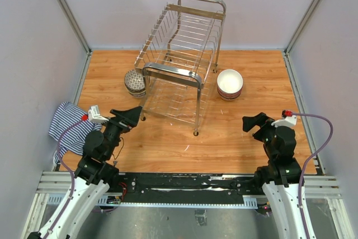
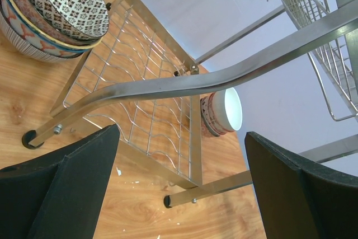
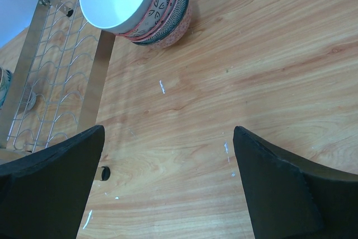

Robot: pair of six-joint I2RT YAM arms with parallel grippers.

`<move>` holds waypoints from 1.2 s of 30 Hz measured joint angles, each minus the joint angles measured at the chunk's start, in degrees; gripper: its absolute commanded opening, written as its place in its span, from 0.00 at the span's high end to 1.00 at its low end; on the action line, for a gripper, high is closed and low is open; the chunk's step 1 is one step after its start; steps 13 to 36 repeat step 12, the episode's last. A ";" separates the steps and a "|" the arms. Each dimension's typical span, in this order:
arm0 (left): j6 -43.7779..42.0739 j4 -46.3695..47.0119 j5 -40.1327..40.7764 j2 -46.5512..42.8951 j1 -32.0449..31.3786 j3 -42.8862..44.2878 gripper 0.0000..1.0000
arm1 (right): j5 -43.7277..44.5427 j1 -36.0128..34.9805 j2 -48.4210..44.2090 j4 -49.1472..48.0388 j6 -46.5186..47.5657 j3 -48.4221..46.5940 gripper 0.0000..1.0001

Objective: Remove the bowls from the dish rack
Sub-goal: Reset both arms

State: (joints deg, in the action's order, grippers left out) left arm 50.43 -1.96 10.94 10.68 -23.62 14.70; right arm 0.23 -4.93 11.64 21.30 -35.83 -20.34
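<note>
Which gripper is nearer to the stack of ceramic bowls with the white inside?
Right. The right gripper hovers just robot-side of the white-inside ceramic bowl stack; the left gripper is across the chrome wire dish rack, by the patterned bowls.

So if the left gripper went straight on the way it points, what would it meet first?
Probably the rack: its near end bar crosses right ahead of the open left gripper. Depth is hard to judge.

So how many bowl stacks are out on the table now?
2: the left stack beside the rack, the right stack apart on its other side. No bowl shows in the rack.
</note>
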 measured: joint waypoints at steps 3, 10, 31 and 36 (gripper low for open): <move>0.02 -0.37 0.09 -0.70 0.00 0.00 0.00 | -0.04 0.02 -0.11 -0.02 0.00 0.02 0.02; 0.33 -0.94 0.44 -0.83 0.00 0.00 0.00 | -0.04 0.02 -0.57 0.02 0.00 0.02 0.02; 0.48 -0.94 0.42 -0.66 0.00 0.00 0.00 | -0.04 0.02 -0.57 0.02 0.00 0.02 0.02; 0.48 -0.94 0.42 -0.66 0.00 0.00 0.00 | -0.04 0.02 -0.57 0.02 0.00 0.02 0.02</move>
